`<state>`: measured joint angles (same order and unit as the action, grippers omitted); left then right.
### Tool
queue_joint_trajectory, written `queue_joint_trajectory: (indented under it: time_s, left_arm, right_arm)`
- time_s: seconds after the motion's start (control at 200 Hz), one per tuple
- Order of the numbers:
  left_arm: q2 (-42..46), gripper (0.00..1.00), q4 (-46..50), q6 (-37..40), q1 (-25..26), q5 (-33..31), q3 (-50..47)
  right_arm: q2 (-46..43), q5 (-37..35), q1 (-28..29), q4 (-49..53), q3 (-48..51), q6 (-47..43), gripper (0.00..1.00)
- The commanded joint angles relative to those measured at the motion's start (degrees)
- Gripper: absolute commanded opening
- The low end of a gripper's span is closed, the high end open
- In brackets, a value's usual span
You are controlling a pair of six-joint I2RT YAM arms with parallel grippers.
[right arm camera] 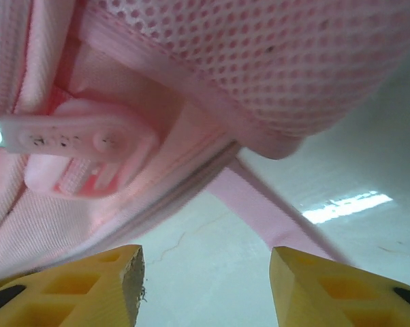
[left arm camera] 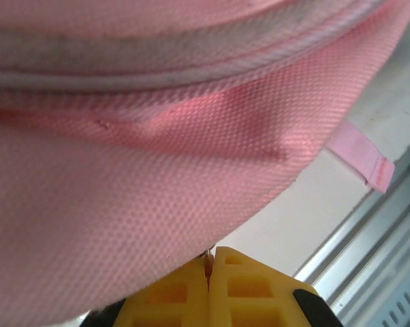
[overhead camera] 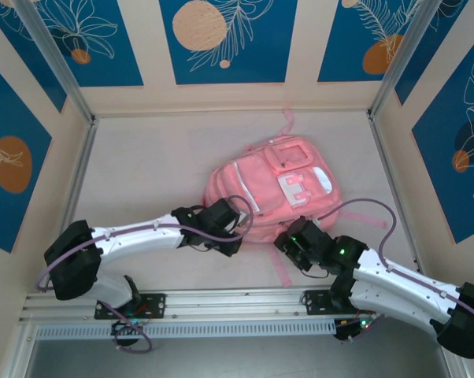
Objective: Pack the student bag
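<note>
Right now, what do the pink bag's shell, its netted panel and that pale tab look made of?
Student bag shell: woven synthetic-looking cloth, matte; fine grid weave shows. Netted panel: soft mesh; regular open holes. Pale tab: smooth moulded rubber or plastic, probably; speckled with grime.

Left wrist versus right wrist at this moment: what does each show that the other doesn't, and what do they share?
Left wrist: the left gripper shut against the woven fabric of the student bag, a strap end, the frame rail. Right wrist: the right gripper open below a zipper pull, mesh pocket and a strap across the table. Shared: the pink bag close up, pale table.
</note>
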<state>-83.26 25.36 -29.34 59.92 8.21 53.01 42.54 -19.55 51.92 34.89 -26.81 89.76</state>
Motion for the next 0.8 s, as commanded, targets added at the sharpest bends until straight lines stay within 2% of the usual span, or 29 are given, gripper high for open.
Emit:
queue_joint_trajectory:
  time_s: [0.0,0.165,0.285,0.345,0.51,0.59,0.625,0.795]
  left_arm:
    - [-0.2,0.00,-2.1,2.1,1.9,4.8,2.9]
    - [1.1,0.00,-5.3,2.0,2.9,8.8,2.4]
    - [1.6,0.00,-8.3,1.3,2.9,11.5,1.3]
    - [1.3,0.00,-8.9,1.1,2.9,11.9,1.1]
    - [-0.1,0.00,-8.5,1.4,3.0,10.8,1.1]
    - [-0.4,0.00,-7.5,1.7,2.9,8.8,1.3]
    - [-0.6,0.00,-6.8,1.9,2.9,7.8,1.4]
    - [-0.6,0.00,-3.4,2.6,2.8,3.3,1.7]
  right_arm:
    - [0.3,-1.6,-0.9,-7.0,0.8,-1.0,0.55]
    - [0.9,-1.0,-1.9,-17.9,6.0,-1.3,0.55]
    - [2.1,-1.0,-2.6,-24.7,9.7,-1.0,0.51]
    - [2.8,-0.9,-3.2,-25.8,10.2,-1.5,0.44]
    - [3.2,-0.7,-5.1,-24.7,10.6,-1.7,0.13]
    - [2.9,-0.7,-5.8,-23.2,10.9,-1.6,0.02]
    - [2.6,-0.8,-6.1,-22.4,11.1,-1.6,0.00]
    - [0.7,-1.2,-8.2,-19.2,11.3,-3.9,0.00]
